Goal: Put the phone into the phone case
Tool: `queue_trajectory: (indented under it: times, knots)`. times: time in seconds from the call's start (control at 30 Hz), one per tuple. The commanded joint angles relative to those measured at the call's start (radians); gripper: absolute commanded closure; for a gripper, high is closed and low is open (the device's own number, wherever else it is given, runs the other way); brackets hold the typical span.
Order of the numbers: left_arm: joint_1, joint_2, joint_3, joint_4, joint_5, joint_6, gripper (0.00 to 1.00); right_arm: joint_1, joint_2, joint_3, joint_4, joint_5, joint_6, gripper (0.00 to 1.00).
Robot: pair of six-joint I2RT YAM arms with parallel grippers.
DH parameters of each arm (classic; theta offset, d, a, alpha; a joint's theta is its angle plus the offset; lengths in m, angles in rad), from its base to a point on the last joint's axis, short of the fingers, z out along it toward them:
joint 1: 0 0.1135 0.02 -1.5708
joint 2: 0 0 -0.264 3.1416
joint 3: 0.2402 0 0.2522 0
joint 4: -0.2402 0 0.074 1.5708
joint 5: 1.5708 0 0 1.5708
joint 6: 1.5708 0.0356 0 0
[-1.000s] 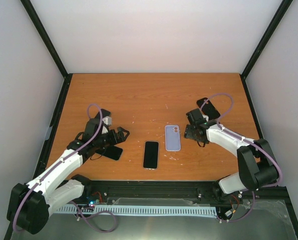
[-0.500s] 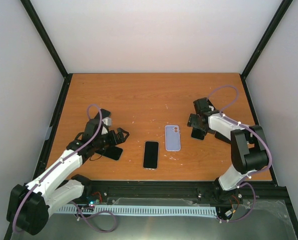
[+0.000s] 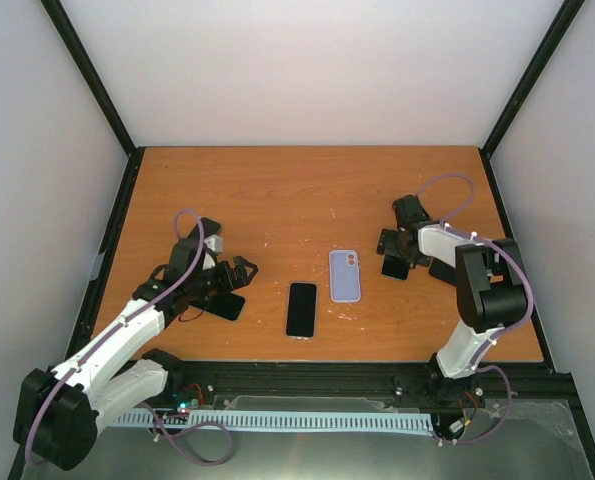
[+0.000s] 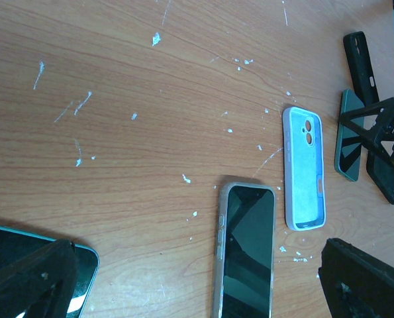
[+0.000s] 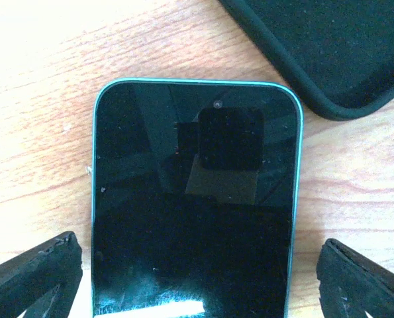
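A dark-screened phone [image 3: 301, 309] [image 4: 248, 248] with a grey frame lies flat near the table's front middle. Just right of it is the light-blue phone case [image 3: 345, 275] [image 4: 303, 169], hollow side up and with nothing in it. My left gripper [image 3: 241, 270] [image 4: 197, 291] hovers open to the left of that phone, its fingers [image 4: 28, 275] wide apart. My right gripper [image 3: 391, 248] [image 5: 197, 285] stands open right of the case. A second, teal-edged phone [image 3: 395, 266] [image 5: 195, 199] lies screen up between its fingers [image 5: 34, 275], not gripped.
A black case [image 5: 329, 46] [image 4: 361, 54] lies just beyond the teal-edged phone. Another dark, teal-edged phone [image 3: 223, 304] [image 4: 84, 255] rests under my left arm. Black frame rails [image 3: 307, 375] border the table, with white walls behind.
My right arm has reached farther toward the back of the table and its gripper has opened wider. The teal-edged phone now shows lying on the table under it. The left arm has not moved.
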Motion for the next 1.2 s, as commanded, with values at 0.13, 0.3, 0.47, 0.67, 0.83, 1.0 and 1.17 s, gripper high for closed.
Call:
queue_trajectory:
  times: [0.13,0.3,0.47,0.67,0.83,1.0,1.17]
  knots:
    - [0.005,-0.015,0.021,0.005,0.001,0.016,0.01,-0.006,0.034,0.001,-0.009,-0.036,-0.032,0.12]
    - [0.005,-0.021,0.017,0.001,0.002,0.012,0.01,-0.002,0.041,0.009,-0.038,-0.017,-0.032,0.17]
    - [0.005,-0.029,0.013,0.006,0.006,0.002,0.01,0.012,0.044,0.005,-0.051,-0.018,-0.033,0.26]
    - [0.005,-0.034,0.004,0.014,0.015,-0.007,0.0,0.055,0.037,0.007,-0.086,0.011,-0.029,0.28]
    - [0.005,-0.035,0.005,0.014,0.017,-0.008,0.0,0.09,0.043,0.008,-0.111,0.038,-0.009,0.29]
    - [0.006,-0.036,-0.004,0.017,0.02,-0.013,0.01,0.098,0.066,0.019,-0.114,0.037,-0.009,0.21]
    - [0.005,-0.043,0.0,0.005,0.013,-0.01,0.01,0.099,0.08,0.03,-0.111,0.029,-0.019,0.17]
